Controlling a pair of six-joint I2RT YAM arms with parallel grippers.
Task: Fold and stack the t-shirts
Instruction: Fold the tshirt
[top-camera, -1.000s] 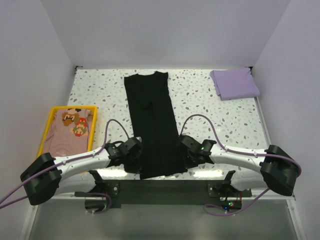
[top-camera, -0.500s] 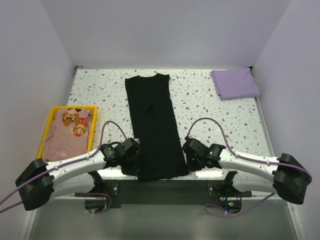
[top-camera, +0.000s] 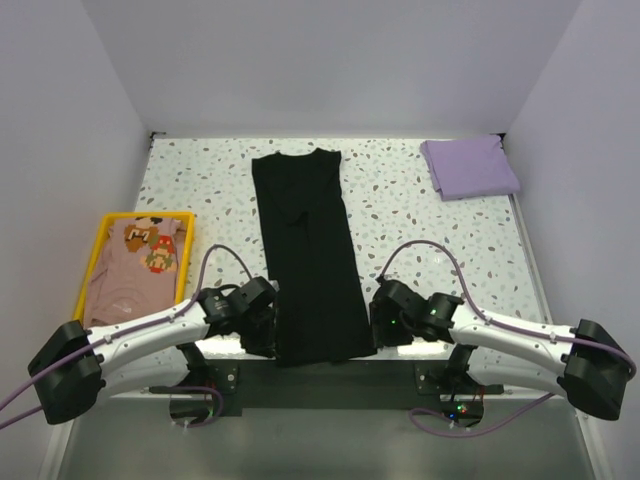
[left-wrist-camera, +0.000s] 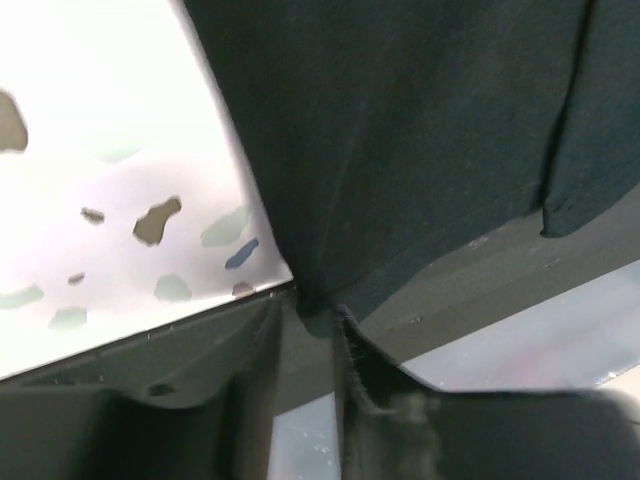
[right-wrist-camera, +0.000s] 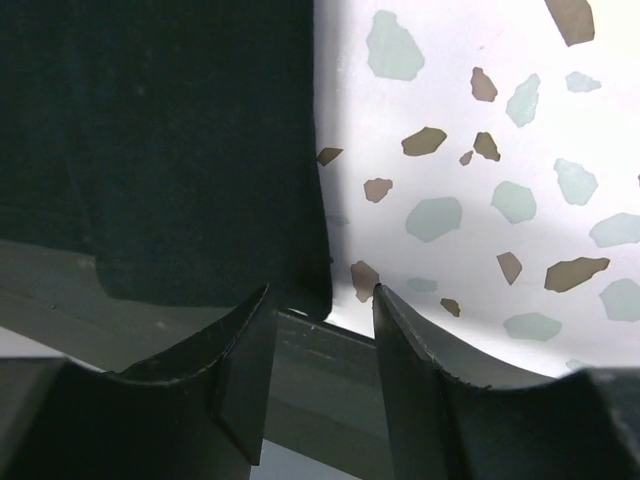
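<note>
Black t-shirt (top-camera: 312, 260) pulled nearer; peach t-shirt (top-camera: 138, 270) lies in yellow tray (top-camera: 148, 215).

Both arms sit drawn back toward their bases, and the black t-shirt (top-camera: 310, 260) hem comes with them. The left gripper (left-wrist-camera: 310, 312) and right gripper (right-wrist-camera: 322, 292) now stand parted, a hem corner lying loose at each one's fingertips.

The black t-shirt (left-wrist-camera: 420, 150) drapes over the speckled bench (left-wrist-camera: 100, 200) edge, its hem corner between the left hand (left-wrist-camera: 308, 328)'s parted fingers.
</note>
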